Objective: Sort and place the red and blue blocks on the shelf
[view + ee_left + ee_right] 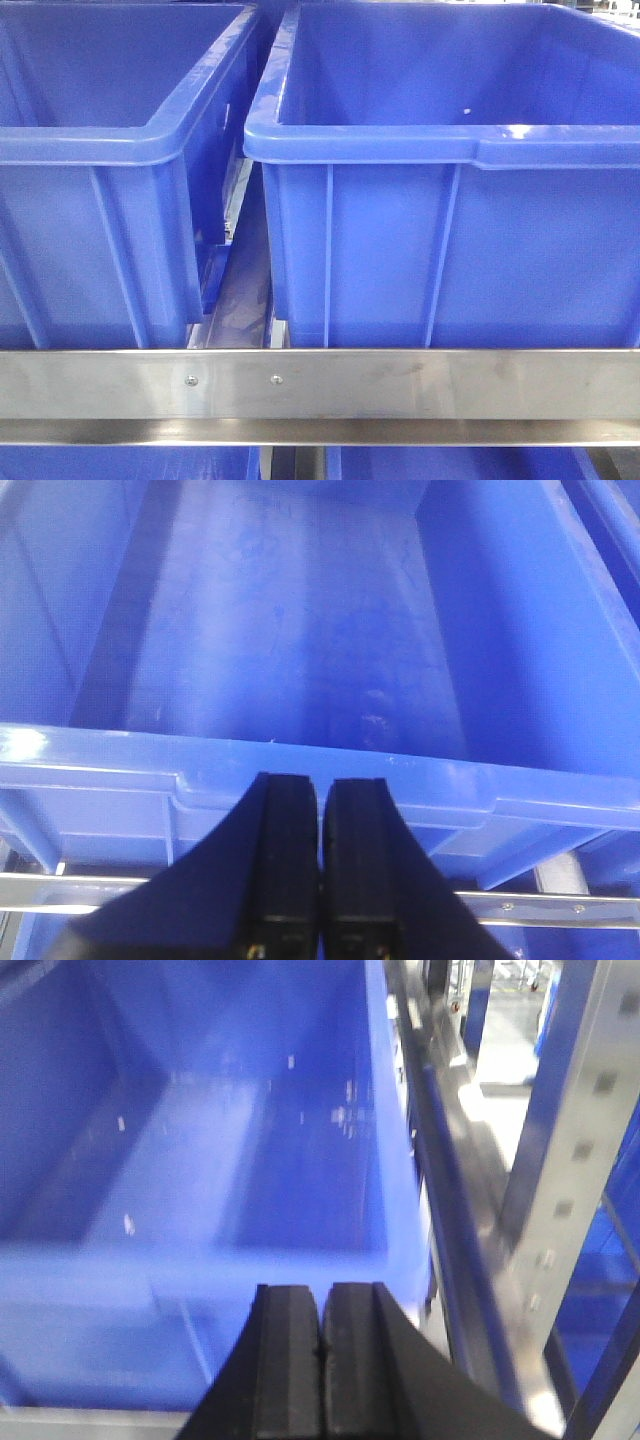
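Steel fills the foreground of the front view: the shelf's flat front rail [400, 385] is seen running across the frame, with two screws [233, 380] set left of its middle. On the shelf behind it, two big blue bins are stood side by side, the left bin [100, 200] and the right bin [450, 200], with a narrow gap between them where a steel track [245, 290] is seen. More blue plastic is glimpsed under the rail.

In the left wrist view, the left gripper [320, 810] is seen nearly shut, its black pads just apart with nothing between them, held just in front of a bin's near rim [100, 770]; the bin's bare floor is visible. In the right wrist view, the right gripper [322, 1320] is closed on nothing, before a blurred bin [200, 1180]. To its right, a perforated steel upright [580, 1130] and a bright room beyond are made out.

Neither block can be found in any view. Both arms are cut off, and the bins' far ends are cropped.
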